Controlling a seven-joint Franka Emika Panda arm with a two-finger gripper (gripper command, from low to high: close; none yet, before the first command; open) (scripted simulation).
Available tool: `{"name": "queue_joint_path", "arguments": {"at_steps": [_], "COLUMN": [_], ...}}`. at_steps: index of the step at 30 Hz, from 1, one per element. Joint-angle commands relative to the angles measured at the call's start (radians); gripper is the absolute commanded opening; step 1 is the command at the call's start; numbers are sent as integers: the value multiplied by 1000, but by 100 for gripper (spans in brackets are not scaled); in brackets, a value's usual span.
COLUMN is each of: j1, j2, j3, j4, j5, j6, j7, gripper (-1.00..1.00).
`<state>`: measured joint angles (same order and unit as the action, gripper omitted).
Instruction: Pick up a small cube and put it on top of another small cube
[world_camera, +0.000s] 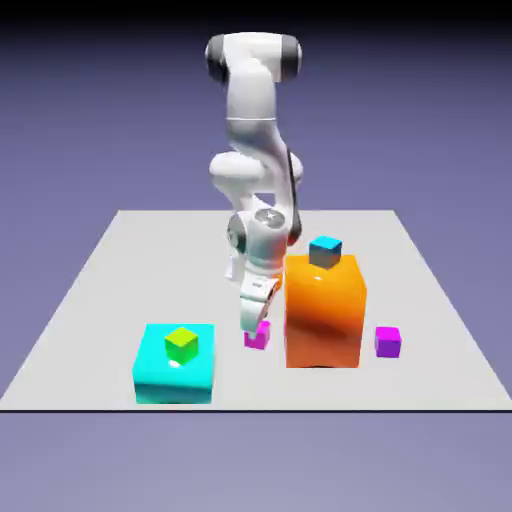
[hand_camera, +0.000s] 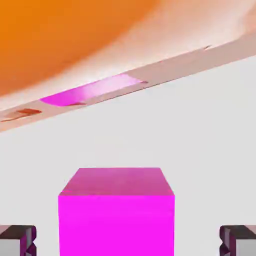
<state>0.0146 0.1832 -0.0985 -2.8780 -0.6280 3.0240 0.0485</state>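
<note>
Blue-violet backdrop surrounds a pale grey tabletop, on which the small magenta cube sits near the middle of the front part, partly hidden by the hand in the exterior view. Over it comes the gripper, its jaws spread wide and released; the hand view shows the magenta cube between the two fingertips, with a gap to either side. Just beside it, toward the exterior view's right, stands the large orange block, whose glossy side carries a magenta reflection in the hand view. The small teal-cyan cube rests on top of that block. Farther to the exterior view's right, a violet-purple cube lies on the table. Toward the exterior view's left, the large cyan block bears a small lime-green cube on its top.
</note>
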Motion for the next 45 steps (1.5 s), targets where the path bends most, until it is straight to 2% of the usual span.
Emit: {"name": "queue_joint_path", "arguments": {"at_steps": [1,3,4,16,19,28,33,45], "j1": [22,49,49,-192,-207,-1,180,615], "j2": [29,66,66,-257,-265,-461,-588,-847], "j3": [-33,-74,-74,292,286,158,136,50], "j4": [8,18,18,-71,-46,270,338,334], "j5": [-44,-97,-97,381,434,763,764,549], "j6": [21,47,47,-183,-201,-577,-759,-1123], "j7": [33,75,75,-293,-320,-437,-416,-353], "gripper": [0,0,-100,-100,-100,-100,-100,-100]}}
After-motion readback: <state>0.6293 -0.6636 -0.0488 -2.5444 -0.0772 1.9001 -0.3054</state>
